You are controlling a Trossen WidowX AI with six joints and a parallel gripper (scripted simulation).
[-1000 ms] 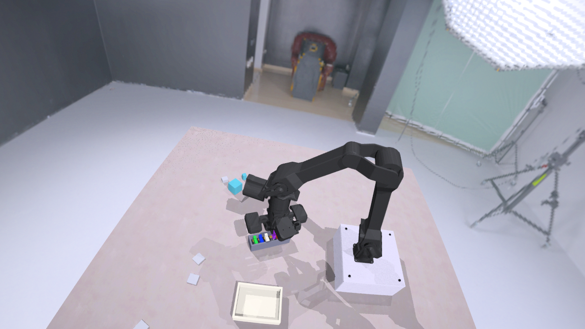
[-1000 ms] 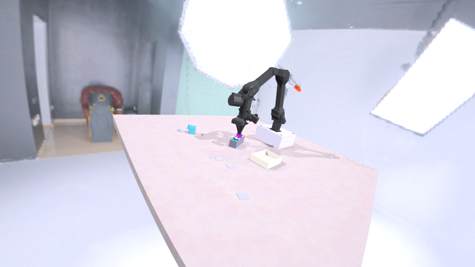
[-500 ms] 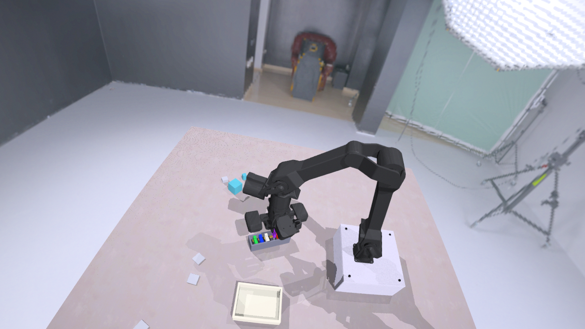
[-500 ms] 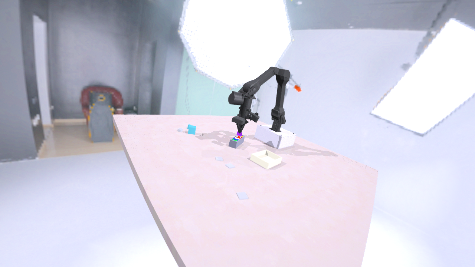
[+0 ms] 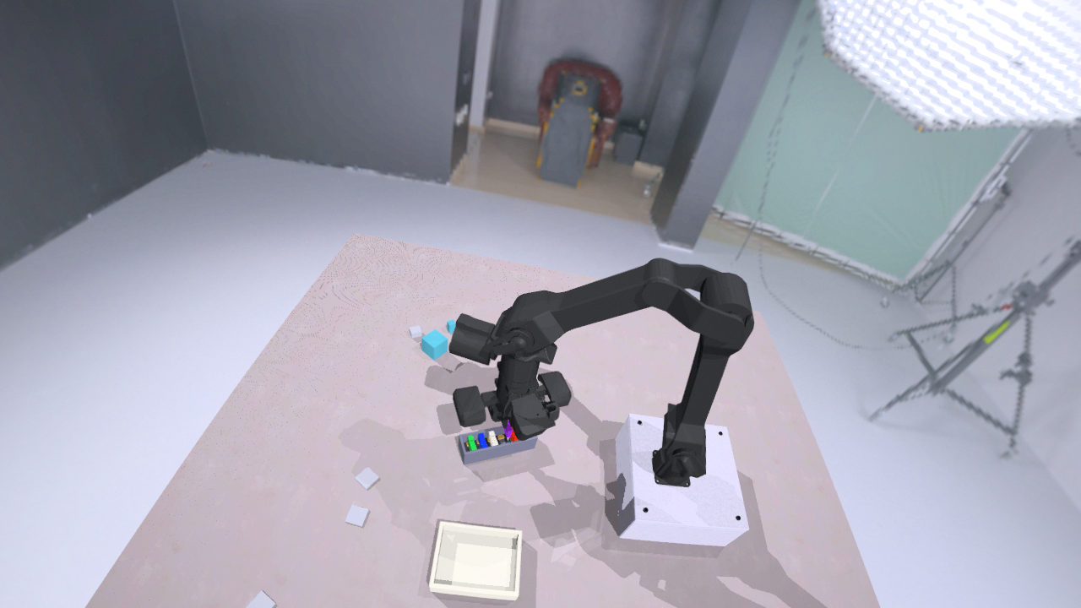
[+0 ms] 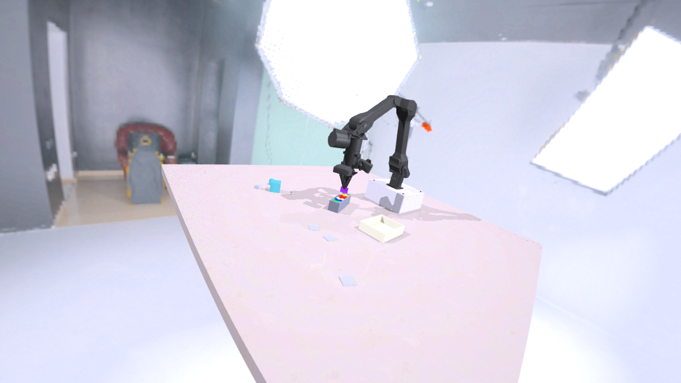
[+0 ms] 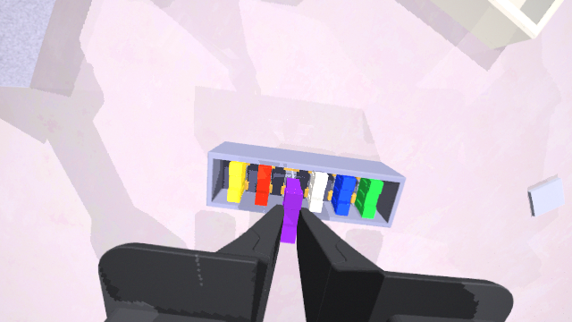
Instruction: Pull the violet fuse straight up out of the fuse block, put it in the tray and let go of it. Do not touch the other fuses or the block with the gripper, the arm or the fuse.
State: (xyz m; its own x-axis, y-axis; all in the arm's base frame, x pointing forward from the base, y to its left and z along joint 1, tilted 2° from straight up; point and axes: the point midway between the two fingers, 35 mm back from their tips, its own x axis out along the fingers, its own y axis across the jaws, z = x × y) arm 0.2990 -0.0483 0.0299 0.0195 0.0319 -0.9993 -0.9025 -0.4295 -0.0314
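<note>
My gripper (image 7: 290, 214) (image 5: 511, 427) (image 6: 344, 186) is shut on the violet fuse (image 7: 291, 207) (image 6: 344, 190) (image 5: 507, 431) and holds it upright just above the grey fuse block (image 7: 308, 156) (image 5: 498, 454) (image 6: 337, 205). The fuse's lower end hangs over the empty slot between the red fuse (image 7: 263, 190) and the white fuse (image 7: 317, 191). Yellow (image 7: 236, 188), blue (image 7: 343, 194) and green (image 7: 369, 197) fuses also sit in the block. The cream tray (image 5: 475, 590) (image 6: 383, 234) (image 7: 520, 20) stands on the table in front of the block, apart from it.
The arm's white base box (image 5: 680, 484) (image 6: 394, 196) stands to the right of the block. A cyan cube (image 5: 434, 344) (image 6: 274, 185) sits behind it. Small flat grey tiles (image 5: 367, 477) (image 5: 356, 515) (image 7: 546, 195) lie on the table (image 5: 264, 423) to the left.
</note>
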